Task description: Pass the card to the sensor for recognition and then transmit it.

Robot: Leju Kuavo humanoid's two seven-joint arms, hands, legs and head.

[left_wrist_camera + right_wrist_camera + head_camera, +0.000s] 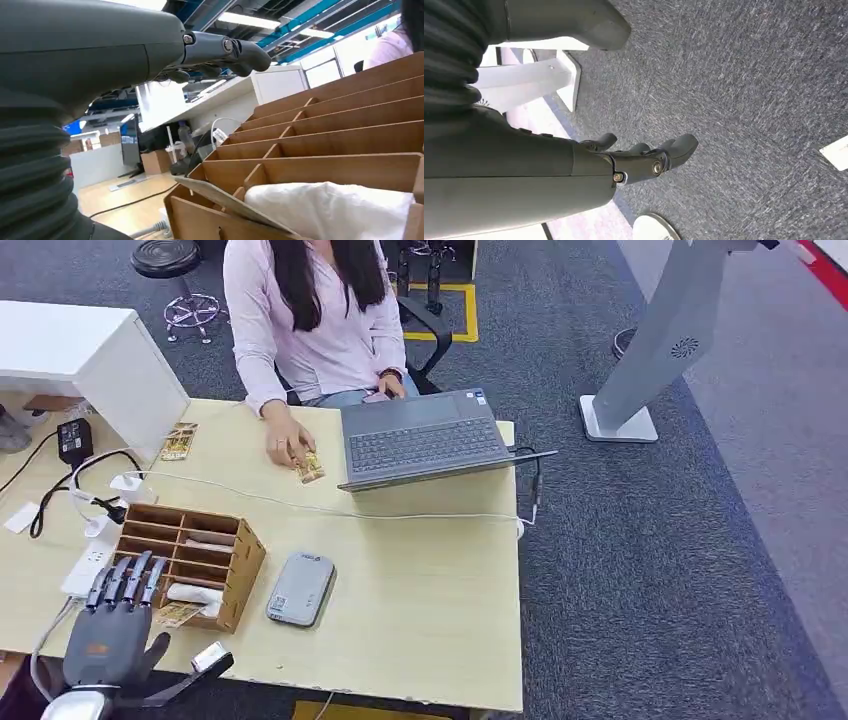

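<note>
A wooden organiser [215, 540] stands near the table's front left. A card [178, 615] lies in its nearest compartment, beside a white wrapped item [195, 593]. My left hand [115, 625] hovers just in front of the organiser, fingers stretched out and apart, holding nothing. In the left wrist view the fingers [225, 50] reach above the compartments [350, 135] and the card [225, 200] sticks out below them. The grey sensor [300, 588] lies flat to the organiser's right. My right hand [644, 157] hangs over the carpet [749, 75], holding nothing.
A person sits across the table with a hand on another card [310, 468], next to an open laptop [420, 440]. A third card [180, 443] lies by a white box [90, 360]. Cables [300, 505] and a power strip [88, 570] cross the left side.
</note>
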